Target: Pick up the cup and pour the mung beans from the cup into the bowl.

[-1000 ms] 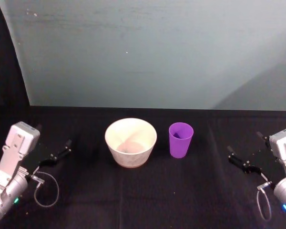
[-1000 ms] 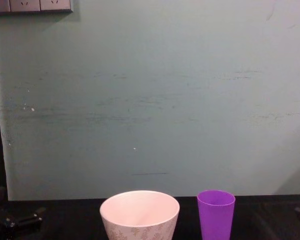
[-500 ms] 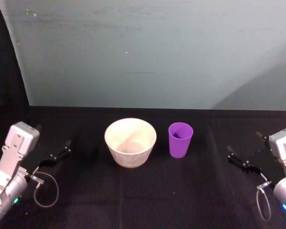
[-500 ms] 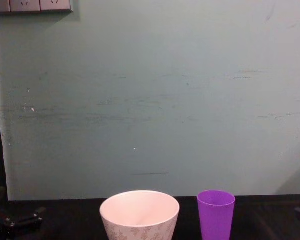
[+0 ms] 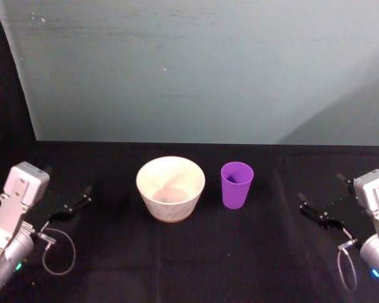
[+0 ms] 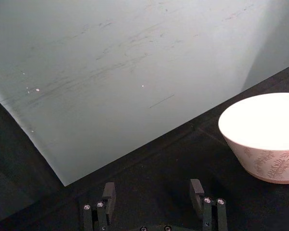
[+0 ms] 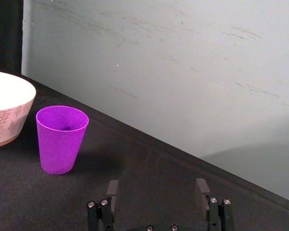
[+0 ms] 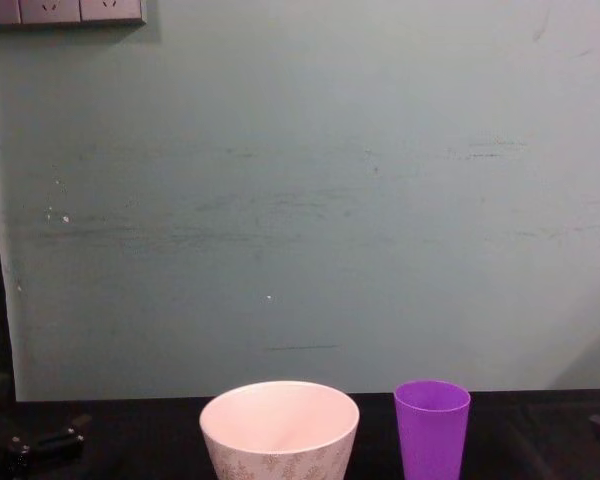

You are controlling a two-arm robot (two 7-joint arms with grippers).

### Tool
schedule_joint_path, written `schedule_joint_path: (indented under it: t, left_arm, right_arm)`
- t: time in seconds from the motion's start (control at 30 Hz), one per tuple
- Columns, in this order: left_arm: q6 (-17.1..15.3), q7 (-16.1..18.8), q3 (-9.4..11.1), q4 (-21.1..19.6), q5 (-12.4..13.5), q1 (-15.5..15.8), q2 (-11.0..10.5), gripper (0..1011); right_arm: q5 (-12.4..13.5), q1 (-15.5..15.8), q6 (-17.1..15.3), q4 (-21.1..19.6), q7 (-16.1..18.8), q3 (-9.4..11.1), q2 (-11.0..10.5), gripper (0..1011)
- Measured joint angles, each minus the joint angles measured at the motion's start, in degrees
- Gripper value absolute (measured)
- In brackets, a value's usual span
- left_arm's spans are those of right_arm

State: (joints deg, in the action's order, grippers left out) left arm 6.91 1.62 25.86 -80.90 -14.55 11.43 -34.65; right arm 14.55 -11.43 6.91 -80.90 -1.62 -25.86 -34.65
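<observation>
Head view first: pre-grasp, nothing held, cup untouched.
Head view: cup (image 5: 237,184) upright on black table (image 5: 196,259), at 3 o'clock of bowl (image 5: 153,201), just beside, not touching; probably set close for a short carry and tilt. Parked left gripper (image 5: 68,180) at 9 o'clock of bowl, well apart; right gripper (image 5: 321,188) at 3 o'clock of cup, well apart, facing it, likely the picking arm as the nearer one. Left wrist view: pincer apart, empty, bowl ahead. Right wrist view: pincer apart, empty, cup ahead, bowl just past it; beans inside cup impossible to tell, interior dark. Chest view: cup rim about level with bowl rim, teal wall (image 8: 300,200) behind; lift above bowl rim probably needed before tipping. Side grasp on cup wall a fair guess, given taper and no handle.
</observation>
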Motion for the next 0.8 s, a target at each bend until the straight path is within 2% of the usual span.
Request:
schedule_joint_path:
  t: [0.1, 0.37, 0.6, 0.8]
  left_arm:
    - [0.0, 0.0, 0.0, 0.0, 0.0, 0.0, 0.0, 1011]
    - [0.0, 0.0, 0.0, 0.0, 0.0, 0.0, 0.0, 1011]
    - [0.0, 0.0, 0.0, 0.0, 0.0, 0.0, 0.0, 1011]
    - [0.0, 0.0, 0.0, 0.0, 0.0, 0.0, 0.0, 1011]
  right_arm:
    - [-0.1, -0.1, -0.1, 0.0, 0.0, 0.0, 0.1, 1003]
    - [-1.1, -2.1, -1.1, 2.0, 3.5, -1.6, 2.9, 1003]
    - [-1.3, -5.0, -1.7, 5.4, 7.9, -3.0, 6.5, 1002]
    - [0.4, -7.3, -0.9, 9.4, 12.7, -3.4, 9.5, 1003]
